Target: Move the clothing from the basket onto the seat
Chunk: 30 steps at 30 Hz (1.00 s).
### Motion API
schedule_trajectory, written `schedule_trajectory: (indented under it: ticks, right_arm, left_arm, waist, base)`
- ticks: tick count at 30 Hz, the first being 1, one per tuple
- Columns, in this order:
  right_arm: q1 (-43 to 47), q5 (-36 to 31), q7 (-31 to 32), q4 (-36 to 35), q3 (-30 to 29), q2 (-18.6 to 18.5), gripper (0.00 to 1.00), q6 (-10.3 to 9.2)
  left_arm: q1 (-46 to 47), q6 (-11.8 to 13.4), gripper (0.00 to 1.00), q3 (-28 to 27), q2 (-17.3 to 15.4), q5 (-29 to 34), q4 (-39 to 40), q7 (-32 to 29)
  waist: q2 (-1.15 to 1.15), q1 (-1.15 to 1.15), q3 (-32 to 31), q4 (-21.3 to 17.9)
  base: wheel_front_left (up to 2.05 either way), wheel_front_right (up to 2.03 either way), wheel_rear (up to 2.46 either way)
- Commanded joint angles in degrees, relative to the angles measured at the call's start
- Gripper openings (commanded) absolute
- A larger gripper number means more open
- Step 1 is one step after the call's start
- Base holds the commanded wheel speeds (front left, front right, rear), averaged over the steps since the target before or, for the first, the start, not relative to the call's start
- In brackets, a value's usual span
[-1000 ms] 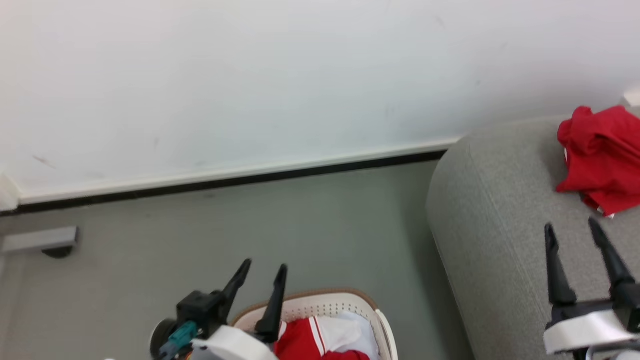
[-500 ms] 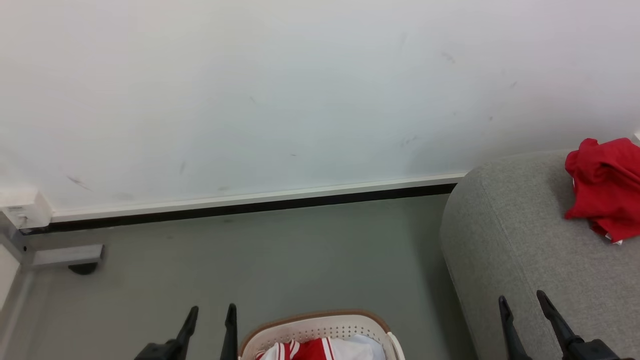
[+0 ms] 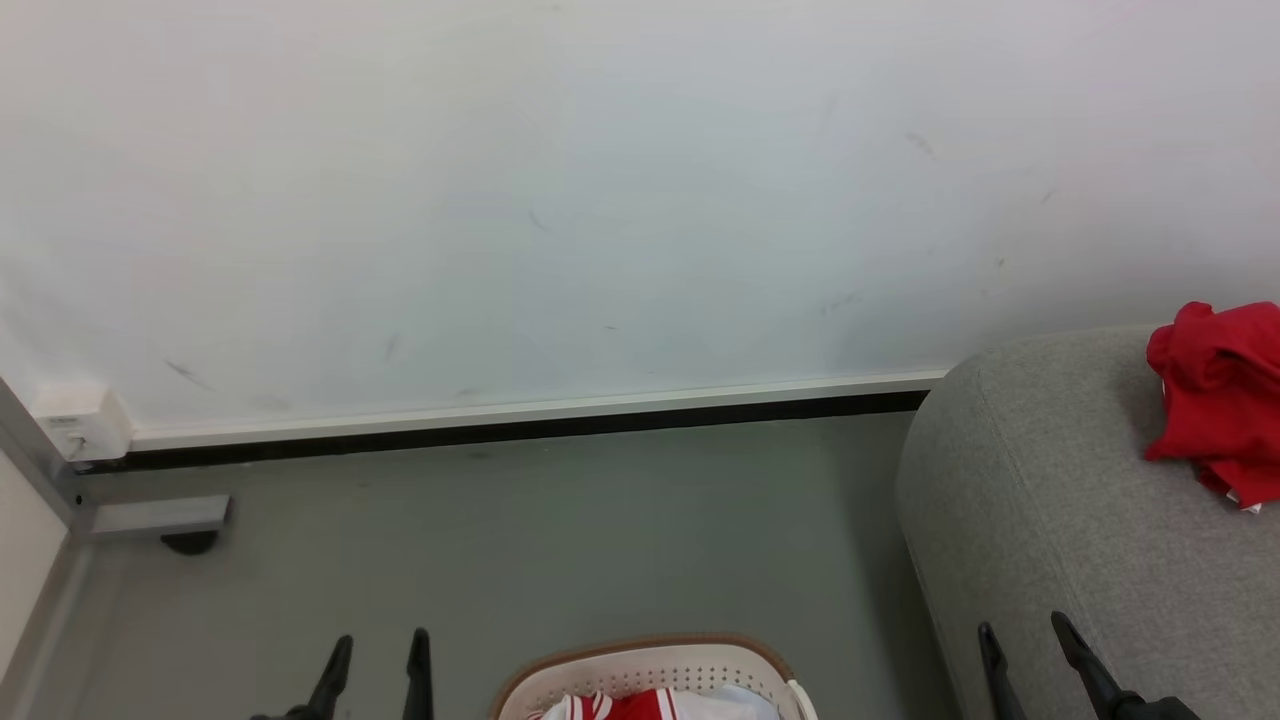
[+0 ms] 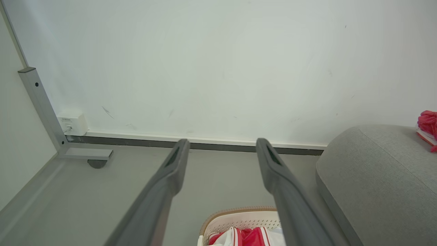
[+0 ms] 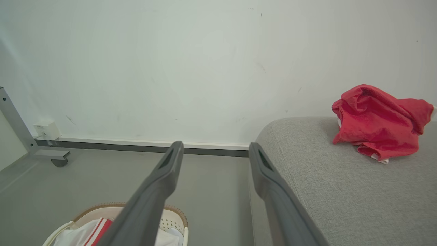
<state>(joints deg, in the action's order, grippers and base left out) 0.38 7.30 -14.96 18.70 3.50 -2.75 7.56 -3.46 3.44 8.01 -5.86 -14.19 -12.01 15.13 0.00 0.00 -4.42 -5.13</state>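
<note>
The basket point(image 3: 650, 647) sits on the grey floor point(image 3: 560, 540) at the bottom edge of the head view, just left of the seat point(image 3: 1050, 520). Its far curved end faces the wall point(image 3: 600, 200); so little of the oval shows that its long axis cannot be told. It is cream-white with rows of small holes and a brown rim. In it lies crumpled clothing, the striped garment point(image 3: 625, 708), red with white stripes and white panels. The seat is light grey, with a rounded corner toward the wall and its side edge running back toward the robot. On its top, well apart from the basket, lies the plain red garment point(image 5: 379, 121), a loose bunched heap. The right wrist view gives the whole heap, wider than it is tall, with a white scrap at its lower edge; the head view cuts it at the right border, and the left wrist view catches a sliver of it. The left wrist view also shows a grey metal post point(image 4: 41, 102) with a caster foot and a white box point(image 4: 72, 123) at the wall's base. The left gripper point(image 3: 382, 640) hangs over the floor left of the basket, and the right gripper point(image 3: 1022, 625) over the seat's near edge. Both point toward the wall, jaws apart and holding nothing.
</note>
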Motion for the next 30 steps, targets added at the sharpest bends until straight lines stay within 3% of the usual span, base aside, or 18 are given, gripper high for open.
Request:
schedule_trajectory:
  ticks: [1, 13, 30]
  right_arm:
    - [0.4, 0.6, -0.1, 0.3, 0.0, 0.0, 1.0, -0.14]
    - [0.5, 1.4, -0.1, 0.3, -0.1, 0.0, 1.0, -0.15]
    - [-1.4, 2.7, -0.1, -0.8, 0.9, 0.0, 1.0, -0.15]
  left_arm:
    - [-0.7, -0.5, 1.0, -0.7, 0.3, 1.1, -0.2, 0.0]
    - [-0.9, -3.7, 1.0, -4.2, 2.3, 4.2, -1.3, 0.0]
    - [0.9, -5.0, 1.0, -4.8, 2.9, 5.2, -0.4, 0.0]
  waist:
    - [0.0, 0.0, 0.0, 0.1]
    - [0.0, 0.0, 0.1, 0.7]
    - [0.0, 0.0, 2.6, -0.3]
  base:
    - [0.0, 0.0, 0.0]
    - [0.0, 0.0, 0.0]
    - [0.0, 0.0, 0.0]
